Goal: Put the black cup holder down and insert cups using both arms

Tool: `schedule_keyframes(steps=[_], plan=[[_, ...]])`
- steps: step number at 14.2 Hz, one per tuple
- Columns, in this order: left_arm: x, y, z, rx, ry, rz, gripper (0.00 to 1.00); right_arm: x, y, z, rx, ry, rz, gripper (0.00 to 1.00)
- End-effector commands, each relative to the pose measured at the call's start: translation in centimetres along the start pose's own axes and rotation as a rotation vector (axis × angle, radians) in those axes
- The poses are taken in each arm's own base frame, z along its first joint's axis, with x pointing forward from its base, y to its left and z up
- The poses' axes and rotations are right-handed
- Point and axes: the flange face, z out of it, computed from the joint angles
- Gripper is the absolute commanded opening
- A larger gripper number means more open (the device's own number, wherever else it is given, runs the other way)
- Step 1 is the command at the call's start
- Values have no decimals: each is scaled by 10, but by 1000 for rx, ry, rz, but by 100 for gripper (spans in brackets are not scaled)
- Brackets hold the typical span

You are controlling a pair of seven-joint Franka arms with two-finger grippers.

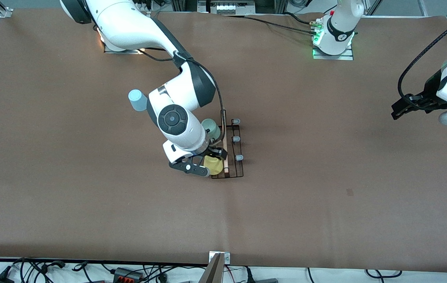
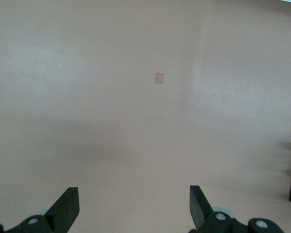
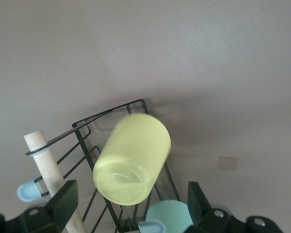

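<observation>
Right hand (image 1: 207, 165): fingers spread, gripping nothing, low over the black cup holder (image 1: 232, 157) mid-desk. Yellow cup (image 3: 132, 159) upside down on a peg at the rack's end nearest the front camera, free between the fingers. Mint cup (image 1: 211, 128) on a peg farther back; blue cup (image 1: 138, 100) loose toward the right arm's end. Risk on lifting away: finger clipping the yellow cup or wooden handle (image 3: 51, 175), tipping the rack. Left hand (image 2: 134, 209) open, waiting over bare desk (image 1: 326, 196); ample room around.

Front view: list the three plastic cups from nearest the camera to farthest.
Yellow plastic cup on the black wire cup holder → pale mint green plastic cup on the same holder → light blue plastic cup on the table.
</observation>
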Motion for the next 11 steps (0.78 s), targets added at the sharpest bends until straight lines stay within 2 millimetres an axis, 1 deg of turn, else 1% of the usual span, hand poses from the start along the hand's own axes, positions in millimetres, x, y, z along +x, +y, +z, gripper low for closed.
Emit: schedule_keyframes(steps=[1,2,4,5,6,7,8,9,11], plan=[[1,-3,-4,8,9,20,100,29,38,-68,22,-3,24,100],[1,-3,-4,8,9,20,100,46,63,-91,19,-7,1,100],[1,-3,-4,8,9,20,100,78,114,-111,-8,-42,-68,100],[0,-3,-3,8,8,20,100,92,142,-134,1,-40,-92,100],[1,-3,-4,8,9,20,100,105,165,-143,-2,-43,-96,100],[1,-3,-4,8,9,20,100,113,187,-158,-6,-48,-97,100],[0,-3,-3,8,8,20,100,121,206,-171,-10,-39,-99,100],[0,-3,-3,7,8,20,100,125,220,-186,-19,-12,-100,100],[0,-3,-3,8,8,20,100,133,243,-206,-63,33,-105,100]])
